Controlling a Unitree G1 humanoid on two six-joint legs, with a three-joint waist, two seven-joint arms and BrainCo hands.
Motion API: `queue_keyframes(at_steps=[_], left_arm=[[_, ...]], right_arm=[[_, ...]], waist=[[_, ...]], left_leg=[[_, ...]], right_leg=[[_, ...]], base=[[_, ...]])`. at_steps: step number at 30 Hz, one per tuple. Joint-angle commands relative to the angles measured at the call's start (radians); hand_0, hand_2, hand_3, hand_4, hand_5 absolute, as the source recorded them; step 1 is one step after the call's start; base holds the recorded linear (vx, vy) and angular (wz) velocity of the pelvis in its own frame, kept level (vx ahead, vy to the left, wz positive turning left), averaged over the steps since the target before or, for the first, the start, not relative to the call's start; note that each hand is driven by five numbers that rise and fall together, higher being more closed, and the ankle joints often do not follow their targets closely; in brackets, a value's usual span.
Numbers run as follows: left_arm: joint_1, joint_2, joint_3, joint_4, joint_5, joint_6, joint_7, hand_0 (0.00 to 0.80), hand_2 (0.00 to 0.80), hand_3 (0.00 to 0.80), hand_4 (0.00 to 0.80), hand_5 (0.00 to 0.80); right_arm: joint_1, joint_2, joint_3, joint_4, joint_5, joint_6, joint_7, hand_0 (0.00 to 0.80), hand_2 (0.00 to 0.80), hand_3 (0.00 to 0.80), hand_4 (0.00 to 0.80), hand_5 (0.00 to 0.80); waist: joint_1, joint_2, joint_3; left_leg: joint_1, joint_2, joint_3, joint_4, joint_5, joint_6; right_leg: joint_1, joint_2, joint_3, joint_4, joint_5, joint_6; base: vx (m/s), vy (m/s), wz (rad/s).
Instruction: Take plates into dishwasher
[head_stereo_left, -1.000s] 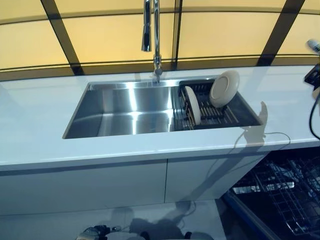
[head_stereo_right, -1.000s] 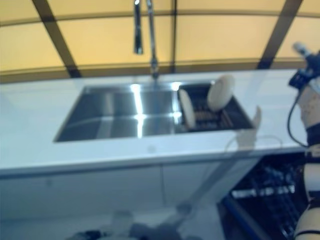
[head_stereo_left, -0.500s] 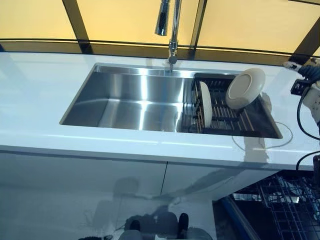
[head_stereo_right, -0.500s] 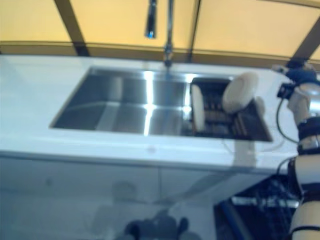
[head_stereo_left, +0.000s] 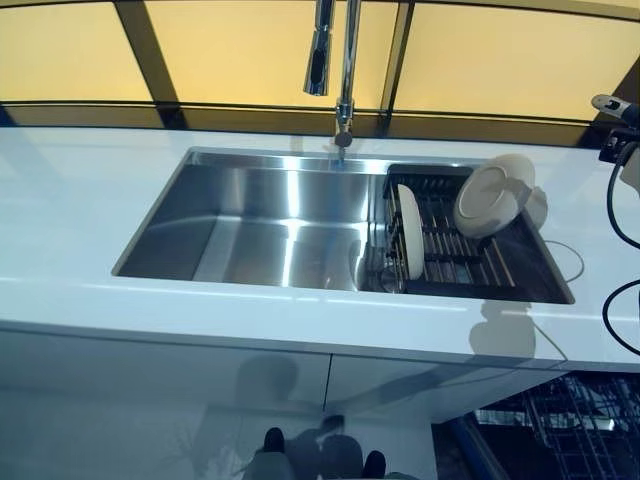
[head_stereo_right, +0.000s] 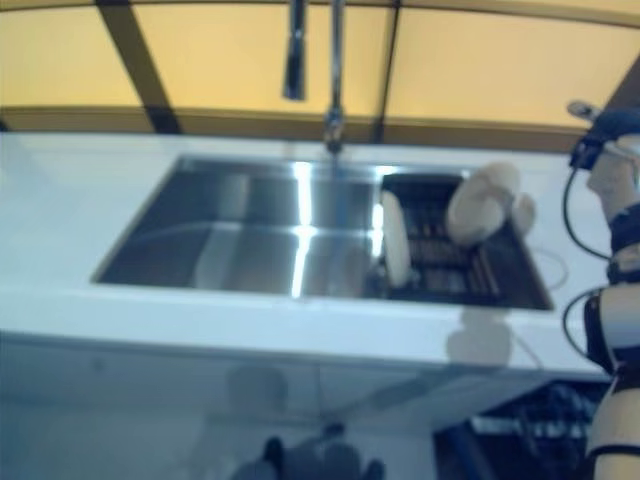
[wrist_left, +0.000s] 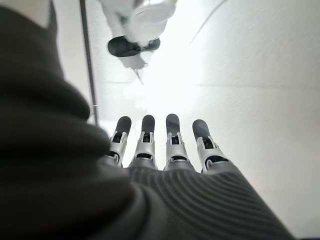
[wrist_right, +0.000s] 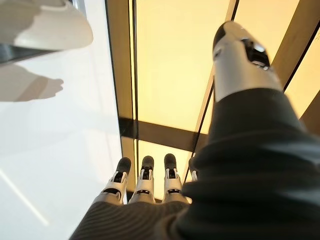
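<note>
A white bench (head_stereo_left: 80, 230) carries a steel sink (head_stereo_left: 260, 215) set into it, with a tall tap (head_stereo_left: 338, 60) rising from the back edge behind the basin. At the sink's right end sits a dark dish rack (head_stereo_left: 455, 250), and both plates are in it: the upright plate (head_stereo_left: 408, 232) stands on edge at the rack's left side, next to the open basin, while the leaning plate (head_stereo_left: 492, 195) tilts against the rack's back right corner, its face turned toward the front. The two plates are apart from each other, with bare rack bars between them. Below the bench's front edge at its right end, the wire basket of the open dishwasher (head_stereo_left: 570, 425) shows, with no plate visible in it. The right robot hand (wrist_right: 145, 187), seen in its own wrist view, has its fingers straight and relaxed and its thumb held apart, gripping nothing; it is raised above the bench's right end, well apart from the leaning plate. The left robot hand (wrist_left: 165, 150) shows only in its wrist view, fingers straight in a row over a pale floor, holding nothing.
</note>
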Motion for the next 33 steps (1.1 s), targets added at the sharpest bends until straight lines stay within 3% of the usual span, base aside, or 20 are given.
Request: queue_keyframes(at_steps=[1,6,14,22,27,33], left_arm=[[-0.016,0.053,-0.023,0.022,-0.022,-0.014,-0.002,0.0,0.0,0.0,0.0,0.0],[-0.011,0.061,-0.036,0.018,-0.018,-0.015,-0.034,0.0,0.0,0.0,0.0,0.0],[-0.011,0.062,-0.053,-0.007,-0.031,-0.019,-0.044,0.0,0.0,0.0,0.0,0.0],[-0.018,0.068,-0.047,-0.019,-0.035,-0.021,-0.045,0.0,0.0,0.0,0.0,0.0],[0.017,0.026,-0.062,-0.018,-0.007,-0.076,0.017,0.0,0.0,0.0,0.0,0.0],[0.001,0.028,-0.064,-0.016,-0.009,-0.084,0.01,0.0,0.0,0.0,0.0,0.0]], right_arm=[[-0.11,-0.051,0.045,-0.044,0.072,-0.027,0.04,0.0,0.0,0.0,0.0,0.0],[-0.12,-0.039,0.059,-0.039,0.029,-0.06,0.033,0.0,0.0,0.0,0.0,0.0],[-0.134,-0.05,0.087,-0.079,0.018,-0.044,0.057,0.0,0.0,0.0,0.0,0.0],[-0.13,-0.063,0.118,-0.114,-0.014,-0.015,0.132,0.0,0.0,0.0,0.0,0.0],[-0.097,-0.067,0.092,-0.123,0.008,0.004,0.141,0.0,0.0,0.0,0.0,0.0],[-0.087,-0.062,0.079,-0.107,-0.003,-0.001,0.179,0.0,0.0,0.0,0.0,0.0]], waist=[[0.021,-0.028,-0.019],[0.01,-0.022,-0.01],[-0.016,-0.009,0.01],[-0.034,0.002,0.032],[-0.014,-0.011,0.047],[-0.012,-0.004,0.07]], left_leg=[[0.013,0.013,-0.013,0.011,-0.023,-0.056],[0.01,0.013,-0.022,0.008,-0.032,-0.052],[-0.017,0.014,-0.016,-0.006,-0.034,-0.055],[-0.027,0.015,-0.008,-0.006,-0.036,-0.058],[-0.037,0.017,-0.023,-0.006,-0.038,-0.059],[-0.051,0.015,-0.026,-0.006,-0.039,-0.06]], right_leg=[[0.024,-0.044,-0.006,0.043,-0.04,0.051],[0.007,-0.04,0.028,0.011,-0.021,0.054],[-0.056,-0.026,0.07,0.002,-0.007,0.062],[-0.079,-0.028,0.083,0.002,-0.006,0.059],[-0.083,-0.028,0.074,0.002,-0.004,0.058],[-0.1,-0.029,0.071,0.002,-0.001,0.056]], base=[[0.08,0.0,0.12],[0.052,-0.014,0.05],[-0.012,-0.008,-0.07],[-0.009,0.0,-0.07],[0.0,-0.085,-0.02],[-0.033,-0.025,0.04]])
